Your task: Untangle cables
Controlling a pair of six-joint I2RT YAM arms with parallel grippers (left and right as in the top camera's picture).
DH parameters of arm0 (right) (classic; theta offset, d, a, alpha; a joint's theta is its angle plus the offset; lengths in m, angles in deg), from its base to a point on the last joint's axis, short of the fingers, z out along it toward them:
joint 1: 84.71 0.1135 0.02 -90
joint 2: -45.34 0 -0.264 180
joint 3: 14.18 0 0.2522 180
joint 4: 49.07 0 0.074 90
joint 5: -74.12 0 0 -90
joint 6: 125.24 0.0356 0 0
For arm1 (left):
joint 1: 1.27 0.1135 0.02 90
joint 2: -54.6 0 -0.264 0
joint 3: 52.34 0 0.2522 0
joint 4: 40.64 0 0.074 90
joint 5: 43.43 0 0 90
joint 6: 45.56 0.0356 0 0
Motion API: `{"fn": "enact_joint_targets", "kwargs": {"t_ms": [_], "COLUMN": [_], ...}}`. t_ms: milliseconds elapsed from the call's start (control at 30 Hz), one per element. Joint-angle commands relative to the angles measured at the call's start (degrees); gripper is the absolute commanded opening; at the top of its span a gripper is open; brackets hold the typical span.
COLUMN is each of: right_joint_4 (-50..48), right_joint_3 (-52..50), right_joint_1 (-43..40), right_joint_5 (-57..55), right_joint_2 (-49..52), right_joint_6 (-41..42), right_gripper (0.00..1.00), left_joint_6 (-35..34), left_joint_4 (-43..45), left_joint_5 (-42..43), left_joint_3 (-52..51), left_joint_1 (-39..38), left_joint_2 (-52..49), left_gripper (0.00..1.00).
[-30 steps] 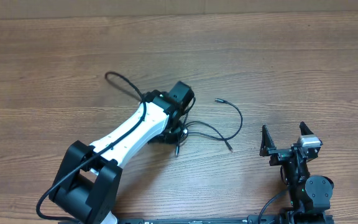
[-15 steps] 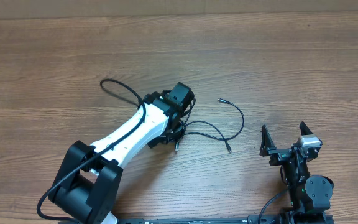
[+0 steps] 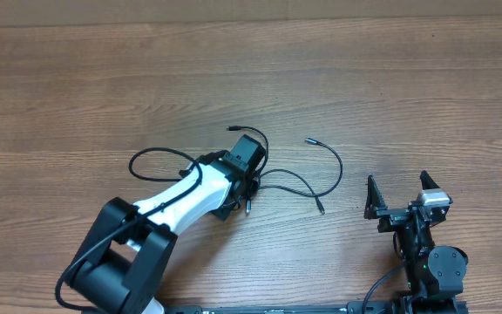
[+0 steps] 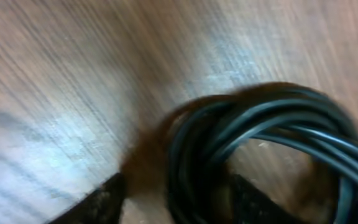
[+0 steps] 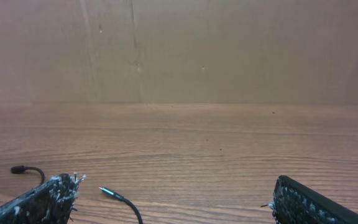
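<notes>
The cables are thin black cords in a loose tangle at the table's middle. Plug tips lie at the upper right, lower right and upper left. My left gripper is low over the coiled part of the tangle. In the left wrist view, the blurred coil sits between the two fingertips, which stand partly apart with a gap on the left side. My right gripper is open and empty, to the right of the cables. One plug tip and another cord end show in its view.
The left arm's own thicker black cable loops out to the left of the wrist. A brown wall stands beyond the far edge of the wooden table.
The left wrist has pulled back and tilted down over the tangle. The arm's own cable loop has swung down and left. A cord end now shows above the wrist. The right arm is still.
</notes>
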Motion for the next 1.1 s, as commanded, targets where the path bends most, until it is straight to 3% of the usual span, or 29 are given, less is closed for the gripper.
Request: {"fn": "enact_joint_targets", "kwargs": {"t_ms": [0,67,133,200,300,400,633,1067], "right_joint_4": [-0.39,-0.39,-0.39,-0.39,-0.39,-0.39,-0.39,-0.39], "right_joint_3": [-0.59,-0.59,-0.59,-0.59,-0.59,-0.59,-0.59,-0.59], "right_joint_1": [0.28,0.28,0.28,0.28,0.28,0.28,0.28,0.28], "right_joint_5": [-0.52,-0.52,-0.52,-0.52,-0.52,-0.52,-0.52,-0.52], "right_joint_2": [-0.57,-0.57,-0.57,-0.57,-0.57,-0.57,-0.57,-0.57], "right_joint_6": [-0.31,-0.31,-0.31,-0.31,-0.31,-0.31,-0.31,-0.31], "right_gripper": [1.0,1.0,1.0,1.0,0.99,1.0,1.0,1.0], "left_joint_6": [-2.12,-0.7,5.51,16.46,31.93,41.13,61.61,63.89], "left_joint_4": [2.38,2.47,2.34,0.85,-5.79,-12.68,-19.04,-23.26], "left_joint_5": [-0.09,-0.37,-0.55,-1.33,-5.27,-7.15,9.01,10.71], "left_joint_3": [-3.17,-3.17,-1.99,0.28,5.66,10.71,16.63,16.57], "left_joint_1": [-0.07,0.11,1.29,3.37,7.26,11.04,15.04,14.97], "left_joint_2": [0.37,0.42,0.94,1.99,4.72,8.13,15.45,17.22], "left_gripper": [0.31,0.04,0.04,0.04,0.04,0.04,0.04,0.04]}}
